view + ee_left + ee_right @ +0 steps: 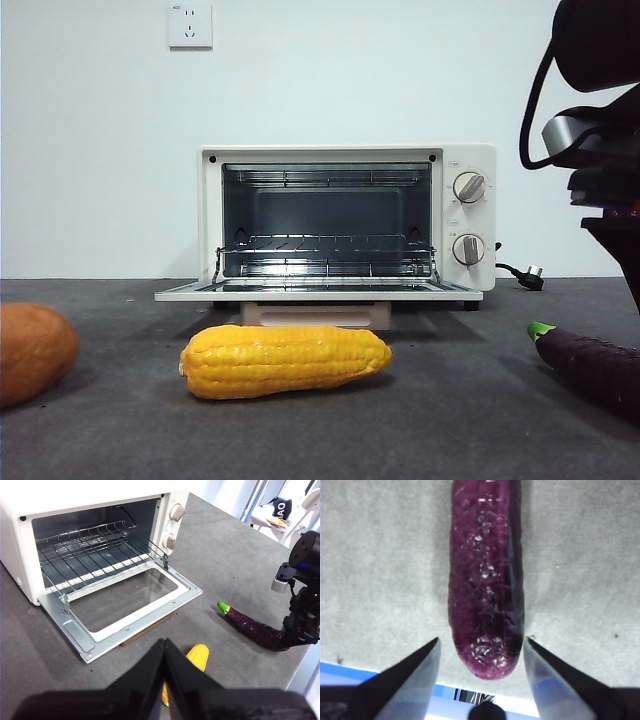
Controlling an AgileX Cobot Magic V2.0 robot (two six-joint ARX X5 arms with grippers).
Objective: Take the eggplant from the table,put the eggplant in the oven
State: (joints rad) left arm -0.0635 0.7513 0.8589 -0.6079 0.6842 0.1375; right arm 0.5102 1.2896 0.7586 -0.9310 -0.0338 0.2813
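The dark-purple eggplant (pixel 590 365) lies on the grey table (pixel 450 420) at the right, green stem tip toward the oven; it also shows in the left wrist view as the eggplant (pixel 252 626). My right gripper (pixel 482 647) is open, its jaws standing on either side of the eggplant (pixel 485 580) at its blunt rear end, not pressing on it. The right arm (pixel 600 120) comes down at the right edge. The cream-white oven (pixel 345 220) stands at the back with its door folded down and wire rack bare. My left gripper (pixel 165 647) is shut, hovering in front of the oven door (pixel 125 605).
A yellow corn cob (pixel 285 360) lies in front of the oven door. An orange-brown rounded vegetable (pixel 30 350) sits at the left edge. The table's edge (pixel 385 667) runs just behind the eggplant's rear end. A power plug (pixel 525 275) lies right of the oven.
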